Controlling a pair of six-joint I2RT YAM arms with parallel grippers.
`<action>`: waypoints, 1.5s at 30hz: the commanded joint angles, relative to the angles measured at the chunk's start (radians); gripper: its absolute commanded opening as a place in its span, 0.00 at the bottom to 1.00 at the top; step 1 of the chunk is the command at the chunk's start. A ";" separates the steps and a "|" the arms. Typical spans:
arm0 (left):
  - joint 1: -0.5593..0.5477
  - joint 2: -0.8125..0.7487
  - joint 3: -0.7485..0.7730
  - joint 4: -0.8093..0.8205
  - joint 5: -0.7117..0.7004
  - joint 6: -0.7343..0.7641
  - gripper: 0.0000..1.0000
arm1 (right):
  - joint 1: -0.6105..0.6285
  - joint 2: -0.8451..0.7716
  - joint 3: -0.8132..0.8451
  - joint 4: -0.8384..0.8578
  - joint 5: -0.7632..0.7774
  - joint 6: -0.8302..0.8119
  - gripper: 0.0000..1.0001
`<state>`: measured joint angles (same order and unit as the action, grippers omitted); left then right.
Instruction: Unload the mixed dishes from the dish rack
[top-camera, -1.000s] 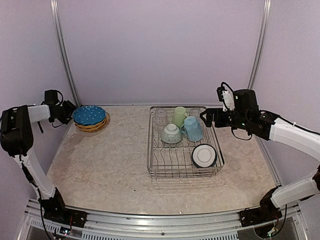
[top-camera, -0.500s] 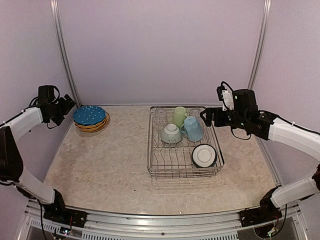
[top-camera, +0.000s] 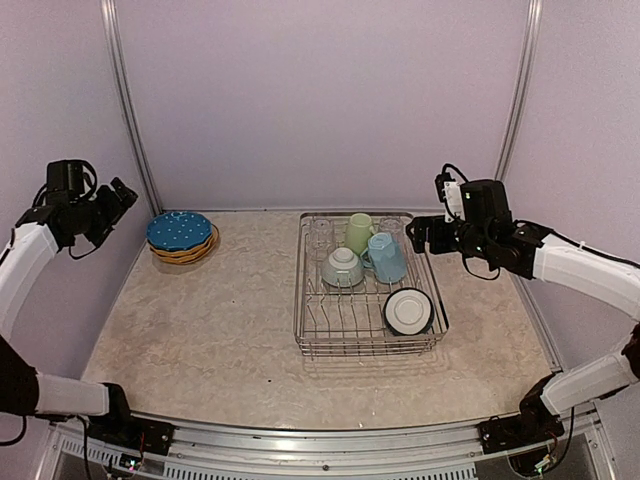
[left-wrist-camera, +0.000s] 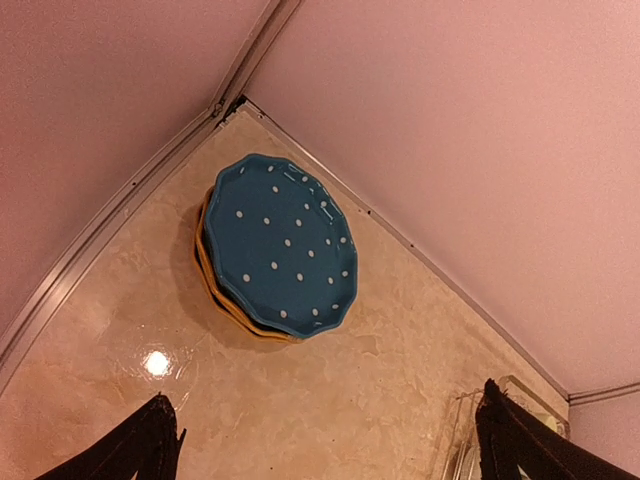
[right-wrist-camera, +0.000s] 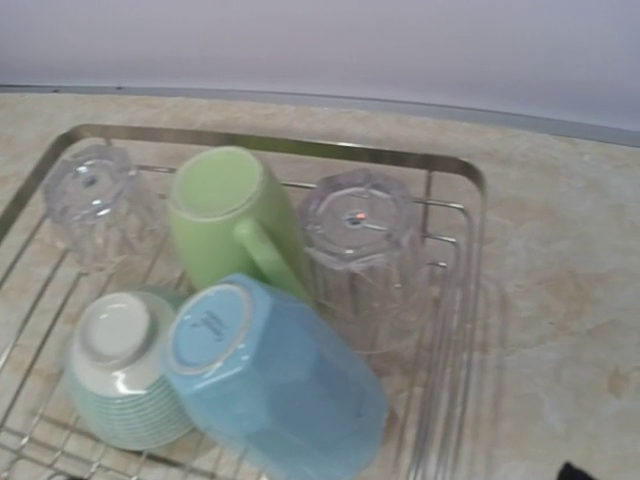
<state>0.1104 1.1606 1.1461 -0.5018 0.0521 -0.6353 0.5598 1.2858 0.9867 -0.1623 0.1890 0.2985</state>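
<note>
While the top camera is taking in both arms and the whole marble-patterned table (top-camera: 200, 340), each wrist camera is giving detail it cannot. The left one is showing the scalloped edge of the blue white-dotted plate (left-wrist-camera: 280, 245) and the yellow plates (left-wrist-camera: 212, 290) stacked under it in the far left corner. The right one is showing the far end of the dish rack (right-wrist-camera: 330, 149) close up — a pale green mug (right-wrist-camera: 225, 215) and a light blue mug (right-wrist-camera: 280, 385) sitting bottoms up and touching, an upturned ribbed green-and-white bowl (right-wrist-camera: 120, 385) beside them, and two clear glasses (right-wrist-camera: 360, 235) standing upside down. Only the top view is catching the white dark-rimmed plate (top-camera: 408, 311) leaning on edge at the rack's near right corner. The left gripper (top-camera: 115, 195) is hanging above and left of the plate stack, its fingers (left-wrist-camera: 150, 445) spread wide with nothing between them. The right gripper (top-camera: 418, 232) is hovering just off the rack's far right side — gaping fully and holding nothing.
</note>
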 joint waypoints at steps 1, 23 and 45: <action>0.079 -0.084 -0.074 0.027 0.222 -0.067 0.99 | -0.007 0.029 0.043 -0.033 0.041 -0.007 1.00; -0.436 0.076 0.043 0.028 0.040 0.036 0.99 | 0.044 0.454 0.371 -0.220 -0.005 -0.195 1.00; -0.582 0.165 0.078 0.011 0.023 0.045 0.99 | 0.081 0.698 0.493 -0.197 0.198 -0.236 0.89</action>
<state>-0.4622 1.3270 1.2018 -0.4797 0.0959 -0.6155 0.6350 1.9785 1.4773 -0.3916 0.3565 0.0658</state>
